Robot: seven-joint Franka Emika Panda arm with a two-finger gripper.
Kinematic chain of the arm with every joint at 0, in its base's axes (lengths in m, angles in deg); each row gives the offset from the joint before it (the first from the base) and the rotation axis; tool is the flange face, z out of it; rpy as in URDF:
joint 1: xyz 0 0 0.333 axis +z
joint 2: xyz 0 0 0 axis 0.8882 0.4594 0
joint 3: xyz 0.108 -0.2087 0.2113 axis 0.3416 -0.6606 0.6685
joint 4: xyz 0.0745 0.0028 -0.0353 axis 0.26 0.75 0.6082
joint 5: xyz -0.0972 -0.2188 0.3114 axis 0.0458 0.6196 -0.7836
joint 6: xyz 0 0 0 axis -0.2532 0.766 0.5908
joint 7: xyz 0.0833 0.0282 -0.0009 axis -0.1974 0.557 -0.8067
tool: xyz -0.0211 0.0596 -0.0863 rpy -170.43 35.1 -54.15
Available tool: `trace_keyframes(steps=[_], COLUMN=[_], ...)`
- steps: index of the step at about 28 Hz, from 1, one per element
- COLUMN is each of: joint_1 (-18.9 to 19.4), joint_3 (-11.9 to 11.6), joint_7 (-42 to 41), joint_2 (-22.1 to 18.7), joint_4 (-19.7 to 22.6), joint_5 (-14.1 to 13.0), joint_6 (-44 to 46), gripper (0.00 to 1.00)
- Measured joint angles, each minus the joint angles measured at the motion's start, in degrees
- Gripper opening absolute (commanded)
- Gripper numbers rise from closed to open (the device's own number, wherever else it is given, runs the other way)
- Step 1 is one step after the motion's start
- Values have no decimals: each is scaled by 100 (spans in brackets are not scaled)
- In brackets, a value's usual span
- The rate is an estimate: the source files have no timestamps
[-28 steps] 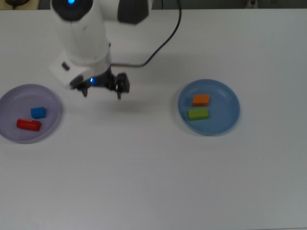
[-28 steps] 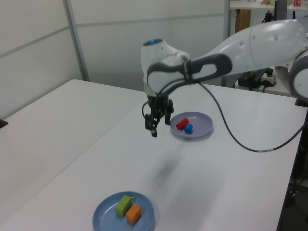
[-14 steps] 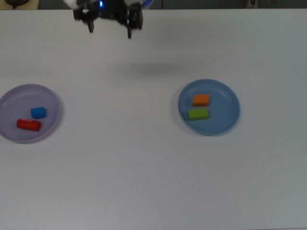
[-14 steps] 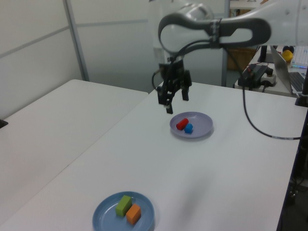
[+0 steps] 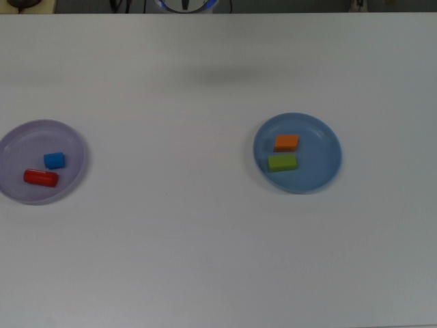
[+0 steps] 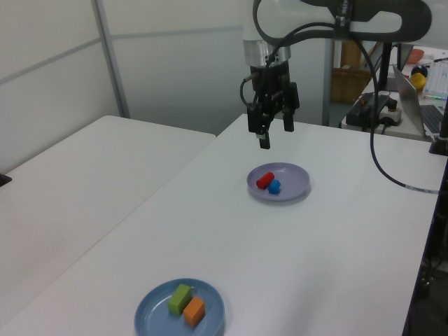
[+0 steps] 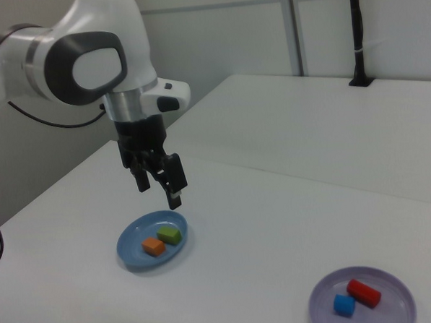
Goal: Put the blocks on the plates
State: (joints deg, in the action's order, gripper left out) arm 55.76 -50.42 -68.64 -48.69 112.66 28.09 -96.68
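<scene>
The gripper [image 6: 274,131] has risen higher, seemingly open and empty.

The lavender plate [image 5: 17,140] lies at 9 o'clock on the table, holding the blue cube [image 5: 54,160] and the red bar [image 5: 41,178] lying flat. The blue plate [image 5: 321,140] at 3 o'clock holds the orange cuboid [image 5: 286,143] and the green cuboid [image 5: 282,162], side by side.

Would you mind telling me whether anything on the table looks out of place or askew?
Nothing stands out. The red block and blue block lie inside the lavender plate; the orange block and green block lie inside the blue plate.
</scene>
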Motion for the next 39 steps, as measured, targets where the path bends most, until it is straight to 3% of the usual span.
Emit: trace_keyframes(steps=[6, 14, 20, 39], joint_1=[-21, -3, 38, 98], joint_3=[-17, 10, 12, 78], joint_7=[-11, -21, -23, -580], joint_2=[64, 69, 146, 358], joint_4=[-3, -9, -2, -1], joint_5=[4, 384, 422, 488], joint_6=[-156, -693, -1066, -1102], gripper=[100, 100, 100, 100])
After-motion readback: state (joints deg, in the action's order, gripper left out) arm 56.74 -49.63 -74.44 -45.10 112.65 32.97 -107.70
